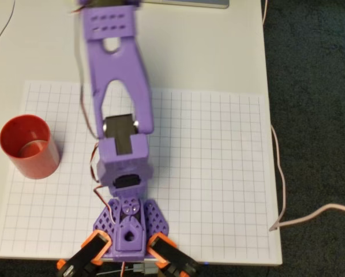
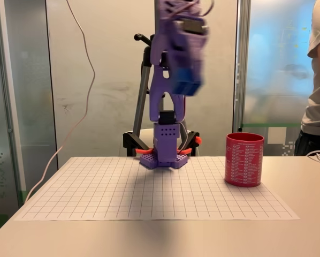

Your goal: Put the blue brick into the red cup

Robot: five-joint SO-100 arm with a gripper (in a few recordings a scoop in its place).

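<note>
On a white tabletop (image 2: 310,182) spread with a gridded sheet (image 2: 149,195), the near squares lie bare in the fixed view. Farther back and to the right, the red cup (image 2: 244,159) stands upright at the sheet's edge; in the overhead view the red cup (image 1: 29,146) sits at the left margin with its mouth open. Behind the grid's middle, the purple arm (image 2: 168,101) rises from its base (image 2: 163,158), which orange clamps (image 1: 93,245) pin to the tabletop's edge. High above the sheet, the pincer (image 2: 188,79) appears clamped on the blue brick (image 2: 185,80), though motion blur smears both and the grip cannot be read closely. The brick hangs well apart from the cup, off to its left and far above the rim.

The risk, by judgement, is in the carry. A loose hold could let the brick slip out over the grid, and a release short of the mouth would bounce it off the rim. A low sweep could also knock the cup over.

Nothing stands on the sheet between arm and cup. A pale cable (image 1: 311,216) trails off the tabletop's right side in the overhead view. A person (image 2: 319,80) stands at the far right behind the tabletop, and a tripod (image 2: 144,91) stands behind the arm.
</note>
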